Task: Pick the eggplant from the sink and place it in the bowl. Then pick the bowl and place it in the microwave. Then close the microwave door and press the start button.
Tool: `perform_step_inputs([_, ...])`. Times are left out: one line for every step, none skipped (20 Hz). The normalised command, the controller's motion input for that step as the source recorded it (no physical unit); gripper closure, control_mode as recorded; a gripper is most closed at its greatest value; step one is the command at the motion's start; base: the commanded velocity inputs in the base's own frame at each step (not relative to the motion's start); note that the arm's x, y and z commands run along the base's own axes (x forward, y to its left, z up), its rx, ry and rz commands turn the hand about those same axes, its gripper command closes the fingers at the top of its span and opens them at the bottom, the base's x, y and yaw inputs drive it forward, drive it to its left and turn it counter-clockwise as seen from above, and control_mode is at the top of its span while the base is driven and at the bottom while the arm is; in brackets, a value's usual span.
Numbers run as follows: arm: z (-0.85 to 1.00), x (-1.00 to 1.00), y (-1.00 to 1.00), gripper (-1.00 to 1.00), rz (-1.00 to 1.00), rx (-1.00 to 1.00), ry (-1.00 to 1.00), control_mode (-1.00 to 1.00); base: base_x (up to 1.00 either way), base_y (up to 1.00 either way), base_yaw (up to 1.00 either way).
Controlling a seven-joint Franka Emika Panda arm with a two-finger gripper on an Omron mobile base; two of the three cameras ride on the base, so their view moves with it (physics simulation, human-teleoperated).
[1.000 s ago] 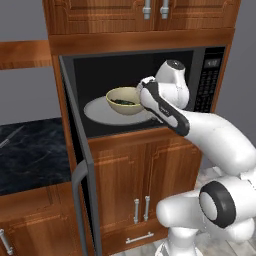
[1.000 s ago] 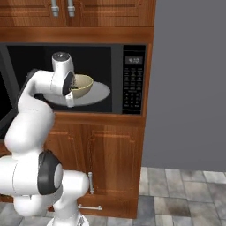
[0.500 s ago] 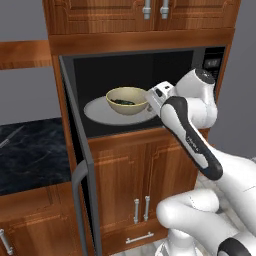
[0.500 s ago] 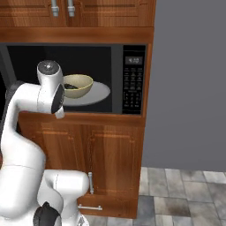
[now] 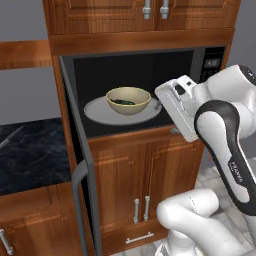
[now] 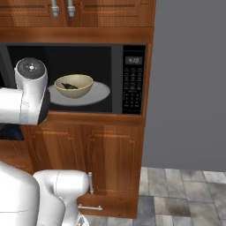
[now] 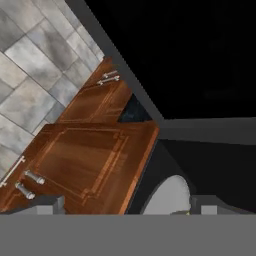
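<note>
The pale yellow bowl [image 5: 128, 100] [image 6: 73, 85] stands on the white round plate [image 5: 100, 113] [image 6: 100, 92] inside the open microwave [image 5: 150, 65] [image 6: 115, 75]. The dark eggplant [image 5: 122, 102] [image 6: 69, 86] lies in the bowl. My white hand [image 5: 176, 107] hangs just outside the cavity's front right, apart from the bowl. In the hand view my gripper [image 7: 130, 206] is open with nothing between its fingertips [image 7: 50, 204], and the plate's edge [image 7: 167, 196] shows past them. The microwave door [image 5: 71, 130] stands swung open at the left, handle [image 5: 79, 200] low. The sink is out of view.
The black keypad panel [image 5: 212, 62] [image 6: 133, 79] sits right of the cavity. Wooden cabinet doors [image 5: 145, 170] [image 6: 110, 154] run below and above the microwave. A black marble counter [image 5: 30, 155] lies to the left, tiled floor [image 6: 176, 194] to the right.
My arm has drawn back from the bowl and out of the microwave, toward the right and the camera. The bowl with the eggplant stays on the plate.
</note>
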Motion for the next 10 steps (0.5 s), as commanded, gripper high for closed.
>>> perform_step_inputs([0.97, -0.96, 0.23, -1.00, 0.13, 0.06, 0.00, -1.00, 0.00, 0.00, 0.00])
perform_step_inputs([0.95, -0.97, 0.24, -1.00, 0.13, 0.07, 0.00, -1.00, 0.00, 0.00, 0.00])
perform_step_inputs([0.89, -1.00, 0.23, -1.00, 0.12, 0.07, 0.00, -1.00, 0.00, 0.00, 0.00])
perform_step_inputs([0.81, -1.00, 0.23, -1.00, 0.12, 0.06, 0.00, -1.00, 0.00, 0.00, 0.00])
perform_step_inputs([0.74, -1.00, 0.23, -1.00, 0.10, 0.05, 0.00, -1.00, 0.00, 0.00, 0.00])
perform_step_inputs([0.62, -1.00, 0.21, -1.00, 0.08, 0.04, 0.00, -1.00, 0.00, 0.00, 0.00])
perform_step_inputs([0.56, -1.00, 0.12, -1.00, 0.07, 0.03, 0.00, -1.00, 0.00, 0.00, 0.00])
perform_step_inputs([0.51, -1.00, 0.04, -1.00, 0.05, 0.03, -0.02, -1.00, 0.00, 0.00, 0.00])
perform_step_inputs([0.46, -1.00, 0.01, -1.00, 0.04, 0.02, -0.07, -1.00, 0.00, 0.00, 0.00])
perform_step_inputs([0.42, -1.00, 0.00, -1.00, 0.03, 0.02, -0.12, -1.00, 0.00, 0.00, 0.00])
